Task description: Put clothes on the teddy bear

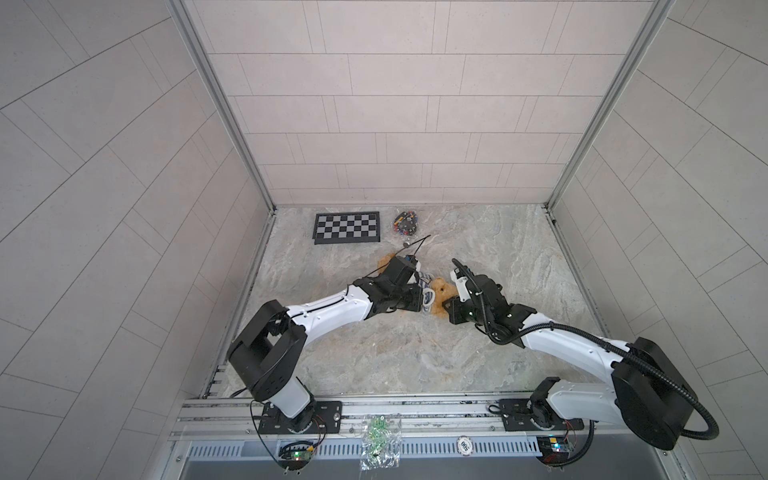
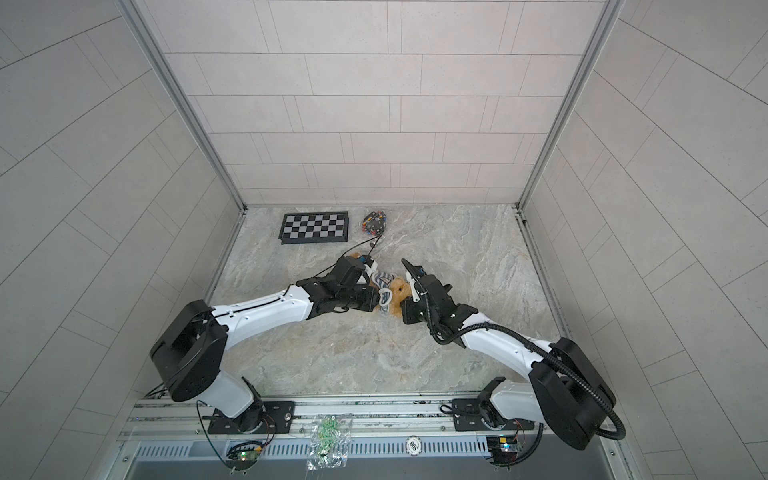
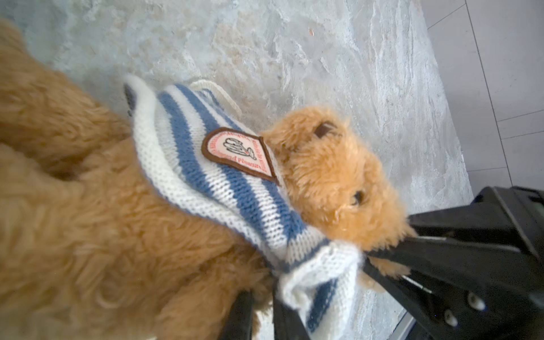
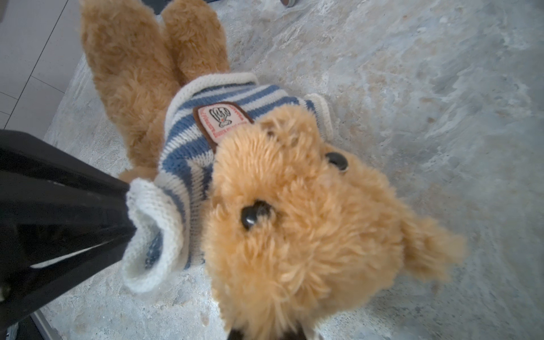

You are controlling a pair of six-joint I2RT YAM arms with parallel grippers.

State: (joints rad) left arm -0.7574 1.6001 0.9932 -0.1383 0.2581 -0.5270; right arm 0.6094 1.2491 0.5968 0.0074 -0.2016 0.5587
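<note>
Right wrist view: teddy bear [image 4: 294,235] on its back on table [image 4: 412,88], striped shirt [image 4: 182,141] over chest
left fingers [image 4: 88,191]: narrow, at sleeve cuff; grip unclear
right fingers [image 3: 426,250]: clamped on bear's head fur

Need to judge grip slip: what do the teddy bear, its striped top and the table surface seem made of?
Fluffy golden-brown teddy bear: plush, probably synthetic pile; shaggy matte fibres show. Blue-and-white striped knitted top: yarn knit, stitch rows visible, matte. Grey-beige veined tabletop: stone-look, dull sheen; real stone or print, cannot tell.
</note>
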